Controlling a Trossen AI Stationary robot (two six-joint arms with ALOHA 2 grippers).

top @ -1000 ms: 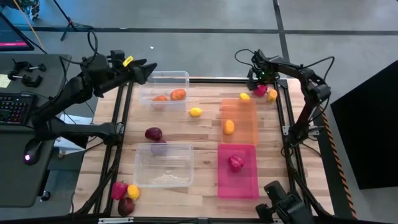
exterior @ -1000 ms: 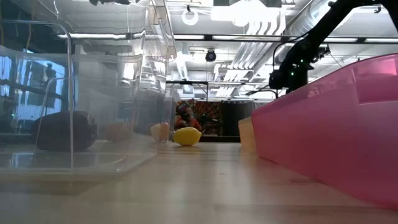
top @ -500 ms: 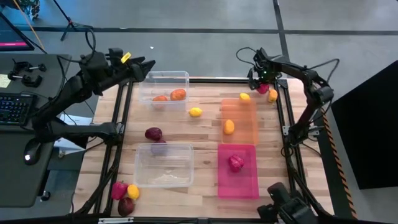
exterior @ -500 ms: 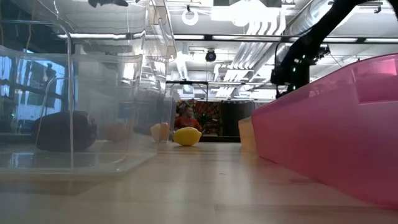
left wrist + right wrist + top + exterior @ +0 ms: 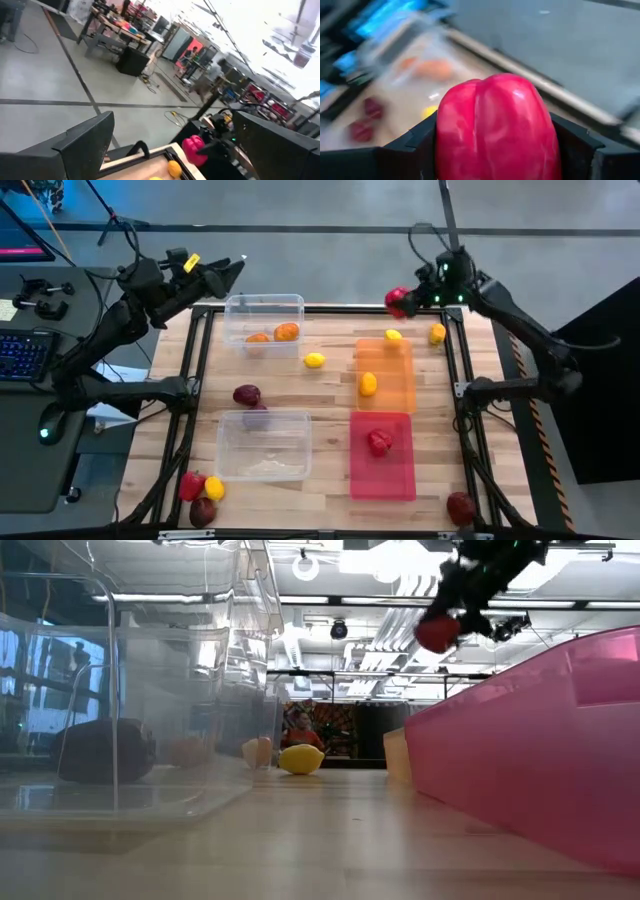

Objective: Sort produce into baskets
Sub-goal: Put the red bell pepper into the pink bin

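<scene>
Produce lies scattered over the wooden table (image 5: 330,395), and the orange bin (image 5: 386,375) near its middle serves as the landmark. Farthest to that bin's left, at the near left corner of the table, a red piece (image 5: 191,485), a yellow piece (image 5: 214,488) and a dark maroon piece (image 5: 203,510) sit bunched together. The left gripper (image 5: 232,273) hangs above the far left corner, well apart from the orange bin; its fingers (image 5: 82,142) stand spread wide with nothing between them. A clear bin (image 5: 264,323) to the orange bin's far left holds two orange pieces (image 5: 286,332). Another clear bin (image 5: 265,445) sits nearer the front edge, with a maroon piece (image 5: 246,394) just beyond its far left corner. A yellow lemon-like piece (image 5: 315,360) rests on the wood between the far clear bin and the orange bin. Inside the orange bin lies an orange-yellow piece (image 5: 368,384), and a small yellow piece (image 5: 394,335) sits at its far rim. The pink bin (image 5: 382,458) just in front of it holds one red piece (image 5: 379,442). Above the table's far edge, beyond the orange bin, the right gripper (image 5: 400,302) is clamped on a red bell pepper (image 5: 495,130), held in the air with a finger pressed against each side. A yellow-orange piece (image 5: 438,333) lies just right of the orange bin's far corner. Another dark red piece (image 5: 460,506) sits at the near right corner.
</scene>
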